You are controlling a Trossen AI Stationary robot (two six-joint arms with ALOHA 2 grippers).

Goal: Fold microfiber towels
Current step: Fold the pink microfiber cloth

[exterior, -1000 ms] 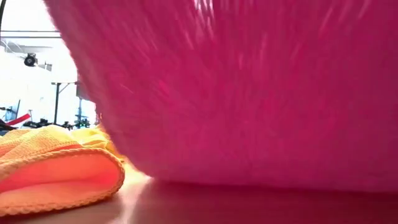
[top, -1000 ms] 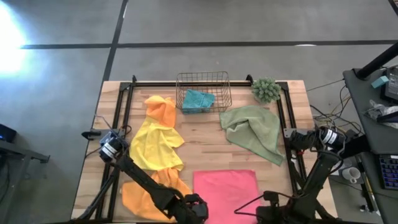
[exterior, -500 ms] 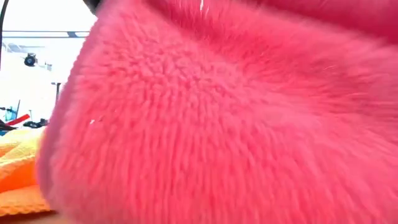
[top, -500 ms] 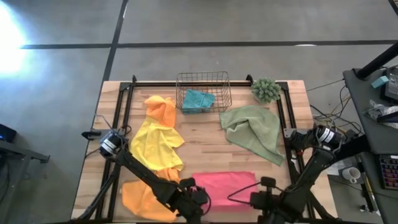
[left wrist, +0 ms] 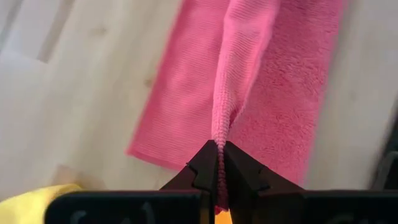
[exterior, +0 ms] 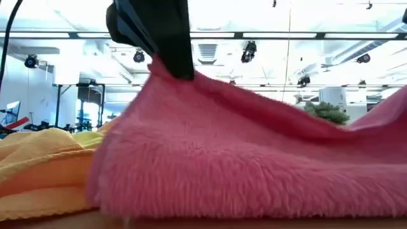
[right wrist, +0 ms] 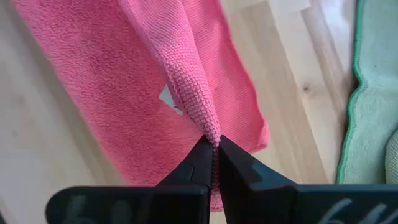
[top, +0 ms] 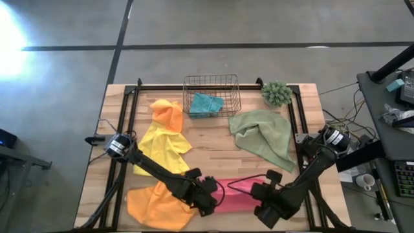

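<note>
- I have the left gripper pinching one corner of the pink towel, the right gripper pinching the other.
- The pink towel lies half-folded on the surface right under both grippers.
- Step, as I judge it: first fold, the lifted edge carried over the rest.
- Next I need both edges lowered evenly, then released.
- Farther off sit the olive towel, yellow towel and basket.

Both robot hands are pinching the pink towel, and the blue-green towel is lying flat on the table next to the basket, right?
Not quite. The teal towel is inside the wire basket, not beside it; the high view shows that. The rest is right: the left gripper and right gripper are both shut on the pink towel.
</note>
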